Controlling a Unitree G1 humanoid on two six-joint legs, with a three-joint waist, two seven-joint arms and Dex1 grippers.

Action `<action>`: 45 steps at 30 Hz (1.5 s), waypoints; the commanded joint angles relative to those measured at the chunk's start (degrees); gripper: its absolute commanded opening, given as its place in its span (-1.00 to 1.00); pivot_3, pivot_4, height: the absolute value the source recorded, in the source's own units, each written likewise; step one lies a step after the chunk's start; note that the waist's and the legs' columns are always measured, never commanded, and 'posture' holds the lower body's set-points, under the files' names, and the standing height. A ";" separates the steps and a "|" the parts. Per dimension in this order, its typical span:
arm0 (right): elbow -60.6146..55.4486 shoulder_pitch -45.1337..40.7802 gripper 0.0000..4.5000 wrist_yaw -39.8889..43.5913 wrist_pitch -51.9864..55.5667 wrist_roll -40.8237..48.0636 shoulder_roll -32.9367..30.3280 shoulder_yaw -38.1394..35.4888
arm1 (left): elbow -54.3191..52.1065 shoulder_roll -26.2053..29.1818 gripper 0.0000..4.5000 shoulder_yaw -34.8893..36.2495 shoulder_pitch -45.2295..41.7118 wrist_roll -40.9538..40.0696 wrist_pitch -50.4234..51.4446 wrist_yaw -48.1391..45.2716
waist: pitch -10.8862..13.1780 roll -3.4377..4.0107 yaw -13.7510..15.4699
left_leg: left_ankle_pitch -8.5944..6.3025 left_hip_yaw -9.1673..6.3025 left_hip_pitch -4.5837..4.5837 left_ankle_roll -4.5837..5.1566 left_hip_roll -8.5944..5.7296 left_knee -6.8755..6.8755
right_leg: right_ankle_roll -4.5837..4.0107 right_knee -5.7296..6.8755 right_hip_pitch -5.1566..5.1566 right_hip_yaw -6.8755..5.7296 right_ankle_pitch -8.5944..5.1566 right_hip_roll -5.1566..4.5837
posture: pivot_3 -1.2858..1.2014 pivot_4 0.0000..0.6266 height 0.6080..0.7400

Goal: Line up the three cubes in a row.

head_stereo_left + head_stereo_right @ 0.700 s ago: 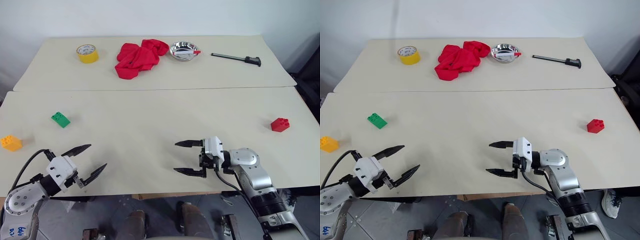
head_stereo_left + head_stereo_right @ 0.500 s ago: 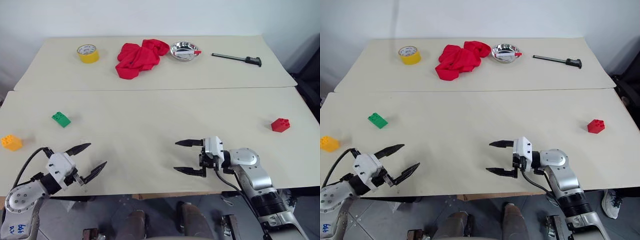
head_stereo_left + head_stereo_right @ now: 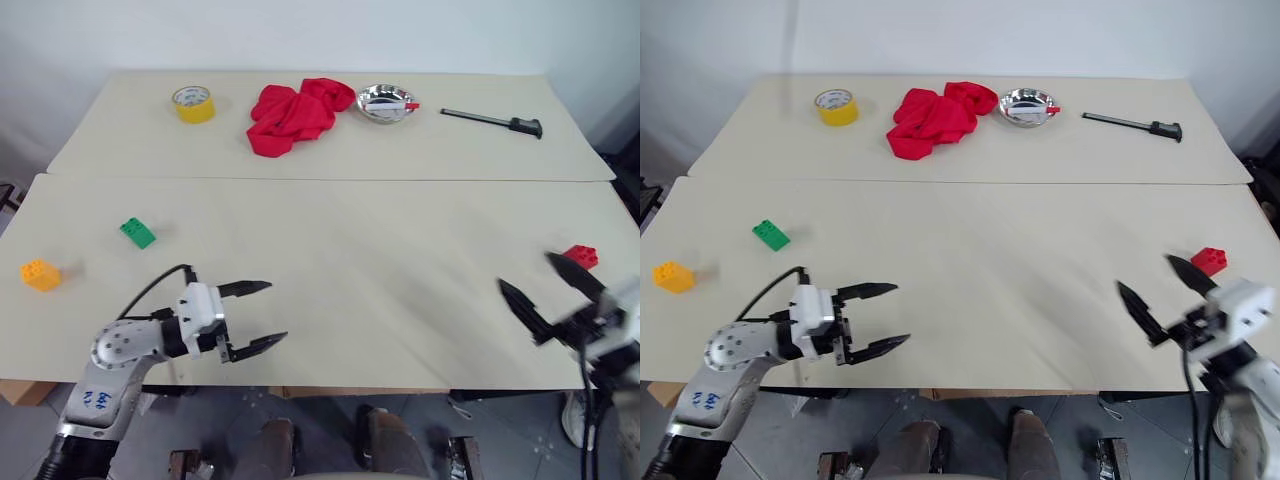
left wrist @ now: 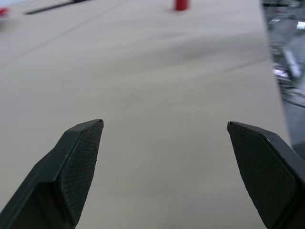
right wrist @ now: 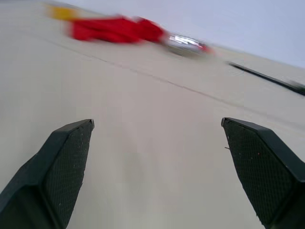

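Table middle bare, red cube near right edge, both grippers' jaws spread, empty

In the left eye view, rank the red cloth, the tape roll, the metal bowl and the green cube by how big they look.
1. red cloth
2. metal bowl
3. tape roll, only slightly smaller than the bowl
4. green cube
The cube lies nearer the camera than the others and still looks smallest.

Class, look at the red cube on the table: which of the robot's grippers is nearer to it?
Right. The right gripper hangs just beside the red cube; the left gripper is far across the table from it.
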 commanded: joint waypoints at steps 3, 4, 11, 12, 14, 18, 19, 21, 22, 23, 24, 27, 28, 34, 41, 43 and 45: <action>2.46 5.58 1.00 -4.24 -0.88 2.48 3.98 -5.37 | 1.99 -1.64 0.95 -3.05 -3.82 2.45 -1.12 -1.33 | -0.02 0.04 -1.13 | 0.01 0.21 0.16 -0.01 0.06 -0.01 | 0.00 -0.03 0.01 0.24 0.00 0.05 | 0.03 -0.52 1.00; 2.75 5.66 1.00 -5.09 0.46 2.88 3.92 -5.21 | 2.49 -1.98 0.95 -3.26 -4.34 2.79 -1.55 -1.40 | -0.03 0.05 -1.41 | 0.02 0.27 0.20 -0.01 0.08 -0.01 | 0.01 0.02 0.01 0.34 0.01 0.04 | 0.03 -0.52 1.00; 4.51 -7.62 1.00 -15.03 14.15 6.09 -4.88 -4.23 | 3.36 -3.08 0.95 -3.22 -5.02 2.24 -2.24 -2.49 | -0.05 0.10 -1.59 | 0.05 0.64 0.54 0.00 0.13 0.00 | 0.02 0.35 0.00 0.76 0.01 -0.04 | 0.03 -0.52 1.00; 6.09 -10.96 1.00 -17.27 18.66 5.81 -7.59 -3.38 | 3.43 -3.17 0.95 -3.21 -5.13 1.94 -2.22 -2.90 | -0.05 0.10 -1.42 | 0.05 0.67 0.55 0.01 0.13 0.00 | 0.02 0.36 0.01 0.86 0.01 -0.05 | 0.03 -0.52 1.00; 10.48 -18.06 1.00 -18.69 21.76 4.95 -11.41 -1.80 | 3.47 -3.47 0.95 -3.27 -5.37 1.73 -2.52 -3.40 | -0.05 0.10 -1.35 | 0.06 0.65 0.54 -0.01 0.14 0.00 | 0.01 0.35 0.00 1.02 0.01 -0.04 | 0.03 -0.52 1.00; 19.81 -27.77 1.00 -20.26 24.56 -0.02 -15.83 3.71 | 2.58 -4.67 0.95 -2.86 -6.50 0.37 -2.46 -3.76 | -0.05 0.11 -0.93 | 0.08 0.55 0.37 0.02 0.13 0.02 | 0.01 0.25 -0.05 1.03 0.01 -0.03 | 0.03 -0.52 1.00; 21.97 -30.01 1.00 -20.94 24.71 -1.19 -15.97 5.05 | 2.32 -4.90 0.95 -2.61 -6.67 -0.01 -2.13 -3.64 | -0.05 0.11 -0.98 | 0.09 0.53 0.27 0.04 0.11 0.04 | 0.01 0.23 -0.11 1.00 0.01 -0.02 | 0.03 -0.52 1.00; 26.16 -33.19 1.00 -23.54 25.88 -4.05 -16.36 7.11 | 2.01 -5.03 0.95 -2.27 -6.77 -0.45 -1.51 -3.50 | -0.06 0.11 -1.00 | 0.10 0.52 0.16 0.07 0.08 0.08 | 0.04 0.24 -0.17 0.98 0.03 -0.03 | 0.03 -0.52 1.00; 27.97 -34.29 1.00 -24.36 25.74 -5.13 -16.34 7.68 | 2.05 -5.00 0.95 -2.20 -6.83 -0.45 -1.45 -3.55 | -0.06 0.11 -0.98 | 0.10 0.54 0.14 0.08 0.08 0.08 | 0.05 0.28 -0.18 0.96 0.03 -0.03 | 0.03 -0.52 1.00; 29.31 -34.91 1.00 -24.96 25.64 -6.43 -16.55 8.46 | 2.03 -5.00 0.95 -2.16 -6.84 -0.45 -1.41 -3.54 | -0.06 0.12 -0.98 | 0.10 0.53 0.10 0.10 0.05 0.07 | 0.07 0.30 -0.20 0.91 0.04 -0.03 | 0.03 -0.52 1.00; 30.21 -35.61 1.00 -25.53 25.60 -6.97 -16.28 8.71 | 1.87 -5.00 0.95 -2.10 -6.78 -0.57 -1.33 -3.58 | -0.07 0.13 -0.97 | 0.09 0.55 0.08 0.12 0.02 0.07 | 0.07 0.29 -0.21 0.77 0.04 -0.02 | 0.03 -0.52 1.00; 31.00 -36.34 1.00 -24.96 26.49 -7.16 -15.26 9.80 | 1.41 -5.58 0.95 -1.44 -6.93 -1.71 -0.67 -3.05 | -0.07 0.13 -1.18 | 0.06 0.59 0.05 0.20 -0.04 0.06 | 0.12 0.23 -0.22 0.55 0.07 -0.02 | 0.03 -0.52 1.00; 31.39 -36.30 1.00 -24.42 26.05 -7.38 -14.94 10.21 | 1.45 -5.80 0.95 -1.23 -7.02 -1.98 -0.66 -2.83 | -0.07 0.13 -1.24 | 0.06 0.59 0.05 0.21 -0.05 0.06 | 0.14 0.21 -0.21 0.55 0.08 -0.02 | 0.03 -0.52 1.00; 33.28 -37.75 0.28 -23.02 24.26 -7.96 -13.81 10.34 | 2.19 -6.13 1.00 -0.81 -7.61 -2.27 -0.61 -2.76 | -0.07 0.13 -1.29 | 0.07 0.60 0.07 0.21 -0.04 0.08 | 0.18 0.21 -0.19 0.55 0.10 0.02 | 0.03 -0.52 1.00; 25.64 -39.25 -0.35 -10.54 25.31 -3.62 -13.96 14.85 | 1.40 -5.01 1.00 2.08 -5.66 -2.82 -0.07 -1.59 | -0.07 0.13 -1.36 | 0.07 0.60 0.07 0.21 -0.01 0.08 | 0.19 0.20 -0.20 0.56 0.11 0.06 | 0.03 -0.52 1.00; 17.95 -40.27 -0.35 0.55 25.16 -0.51 -14.20 21.69 | 0.80 -4.35 1.00 3.51 -3.74 -2.63 -0.05 -1.04 | -0.06 0.18 -1.97 | 0.06 0.63 0.07 0.20 0.04 0.07 | 0.19 0.20 -0.22 0.59 0.11 0.05 | 0.03 -0.52 1.00; 12.91 -39.79 -0.35 13.05 23.34 -1.56 -16.69 30.91 | 0.04 -4.11 1.00 4.18 -1.89 -2.29 -0.04 -0.52 | -0.06 0.18 -2.52 | 0.03 0.68 0.09 0.13 0.22 0.06 | 0.19 0.20 -0.22 0.64 0.11 0.13 | 0.03 -0.52 1.00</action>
